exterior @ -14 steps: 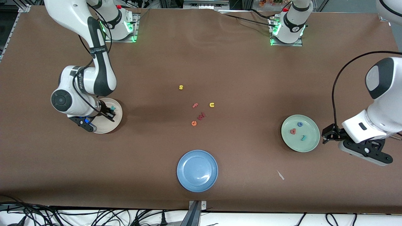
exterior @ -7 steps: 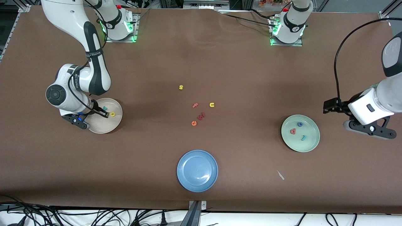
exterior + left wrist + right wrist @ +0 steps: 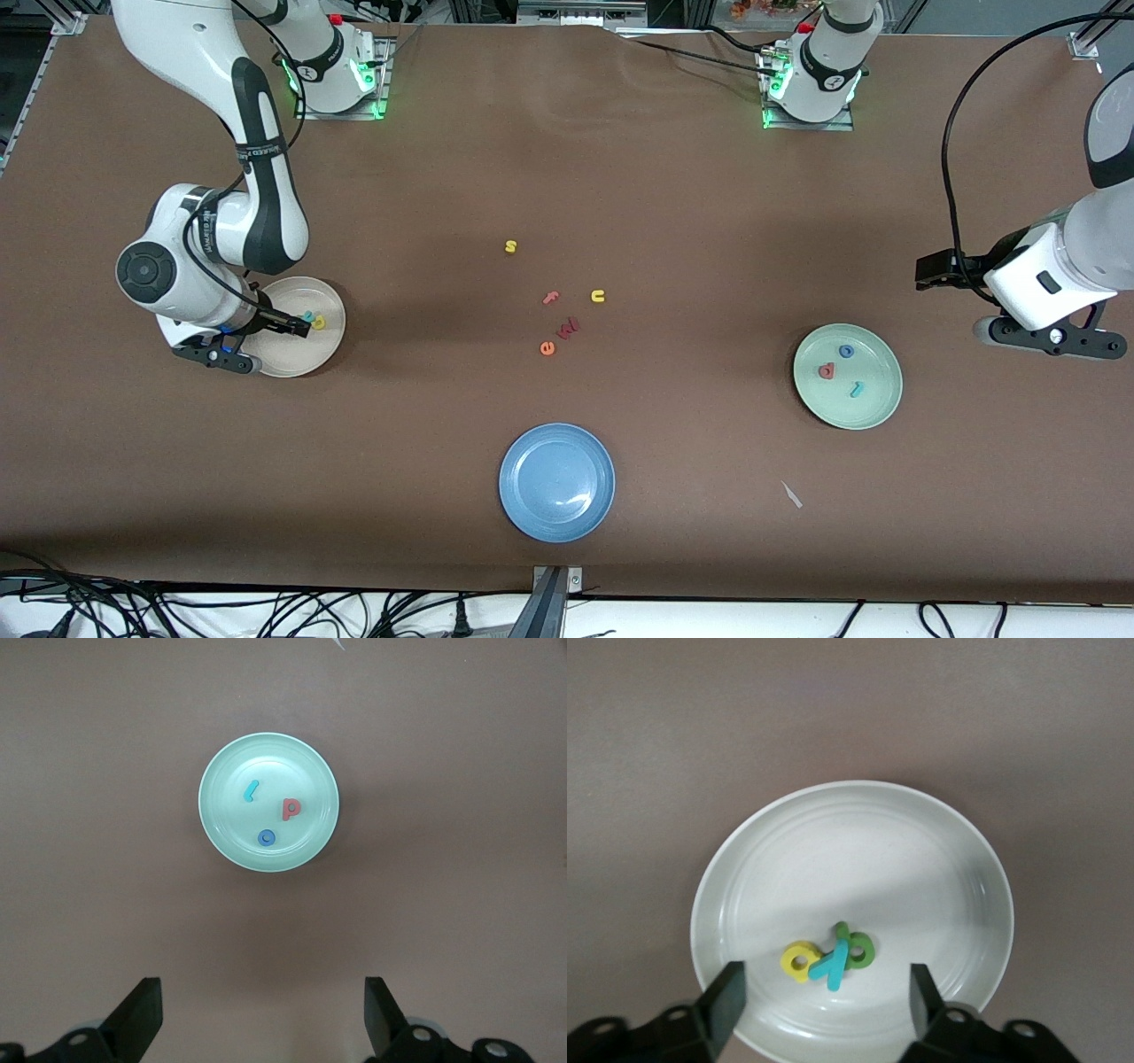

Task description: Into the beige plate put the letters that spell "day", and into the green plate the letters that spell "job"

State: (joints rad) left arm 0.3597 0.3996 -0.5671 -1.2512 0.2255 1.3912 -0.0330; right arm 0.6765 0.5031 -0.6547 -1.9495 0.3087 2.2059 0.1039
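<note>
Brown counter (image 3: 673,204) noted. Beige plate (image 3: 330,348) holds the "day" letters (image 3: 829,958), touching one another; right gripper (image 3: 824,997) is seen over it, fingers spread, empty. Green plate (image 3: 877,403) holds the "job" letters (image 3: 270,811), lying apart. Left gripper (image 3: 261,1019) waits above the counter beside that plate, fingers spread.

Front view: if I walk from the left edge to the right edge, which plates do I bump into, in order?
beige plate → blue plate → green plate
</note>
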